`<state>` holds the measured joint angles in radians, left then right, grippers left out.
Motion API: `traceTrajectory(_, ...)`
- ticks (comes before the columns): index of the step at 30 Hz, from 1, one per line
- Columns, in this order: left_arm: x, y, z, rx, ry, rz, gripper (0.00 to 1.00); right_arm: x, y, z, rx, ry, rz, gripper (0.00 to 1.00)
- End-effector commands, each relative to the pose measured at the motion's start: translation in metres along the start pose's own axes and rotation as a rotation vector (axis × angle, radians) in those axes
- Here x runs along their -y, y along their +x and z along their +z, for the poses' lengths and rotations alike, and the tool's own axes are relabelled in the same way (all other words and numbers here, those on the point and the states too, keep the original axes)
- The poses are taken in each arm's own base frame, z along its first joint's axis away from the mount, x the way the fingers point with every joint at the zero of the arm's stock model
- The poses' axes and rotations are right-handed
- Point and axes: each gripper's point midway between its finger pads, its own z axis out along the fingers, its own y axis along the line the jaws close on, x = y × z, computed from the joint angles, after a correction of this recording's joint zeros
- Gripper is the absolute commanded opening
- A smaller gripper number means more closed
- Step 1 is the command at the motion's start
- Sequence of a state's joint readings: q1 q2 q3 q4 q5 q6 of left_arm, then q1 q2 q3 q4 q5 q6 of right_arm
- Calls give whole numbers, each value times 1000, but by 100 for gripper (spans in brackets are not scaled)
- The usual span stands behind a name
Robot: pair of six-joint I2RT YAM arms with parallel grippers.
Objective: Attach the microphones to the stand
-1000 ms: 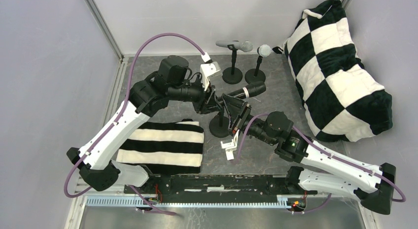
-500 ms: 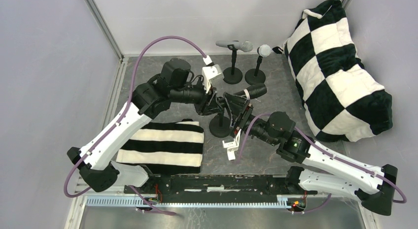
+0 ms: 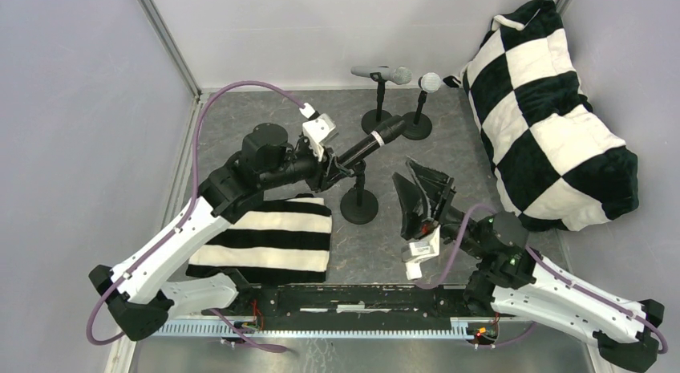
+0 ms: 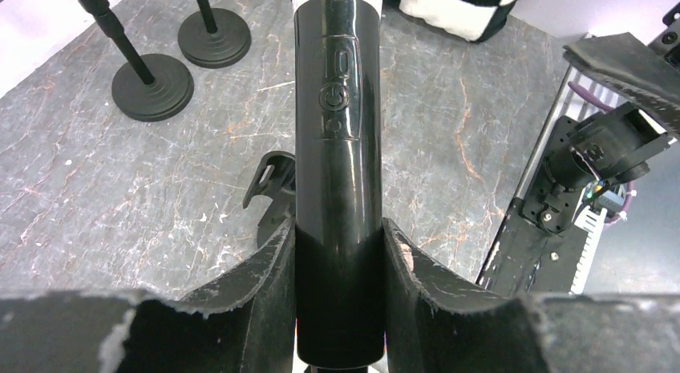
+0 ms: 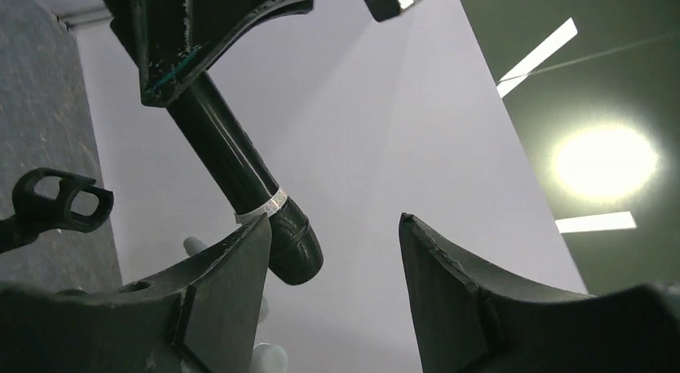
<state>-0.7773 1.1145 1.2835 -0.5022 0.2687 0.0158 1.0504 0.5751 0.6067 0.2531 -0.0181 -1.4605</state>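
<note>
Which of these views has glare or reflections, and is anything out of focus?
Right wrist view: a ceiling lamp blooms into glare, leaving the right gripper dark. Left wrist view: bright streaks reflect off the glossy black microphone; the left gripper nearest the lens looks soft. Top view: even light, soft shadows.

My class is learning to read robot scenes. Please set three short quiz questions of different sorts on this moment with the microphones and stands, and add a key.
1. True or false: the right gripper is clamped on the black microphone.
2. How many microphones already sit on stands at the back of the table?
3. What holds the black microphone?
A. the left gripper
B. the right gripper
C. the clip of the front stand

Key
1. False: its jaws stand open and hold nothing.
2. Two: the silver microphone and the second microphone beside it.
3. A
</note>
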Motion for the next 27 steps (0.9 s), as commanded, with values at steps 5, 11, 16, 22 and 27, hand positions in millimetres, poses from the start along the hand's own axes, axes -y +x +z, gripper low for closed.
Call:
traceTrajectory(5,0,-40,-15,241,-33,-12,2,43,45,-39,-196,462,800,64)
traceTrajectory(11,8,-50,-24,344,0,-6,2,34,69,-41,-393,587,1252,78)
traceTrajectory(16,12,-55,-27,406,22,-16,2,31,52,-12,-318,581,1544,83)
traceTrajectory(22,18,-67,-36,491,46,-34,2,46,21,23,-113,552,1848,84)
traceTrajectory(27,27,-70,-38,527,100,-37,2,44,6,42,25,539,2073,82)
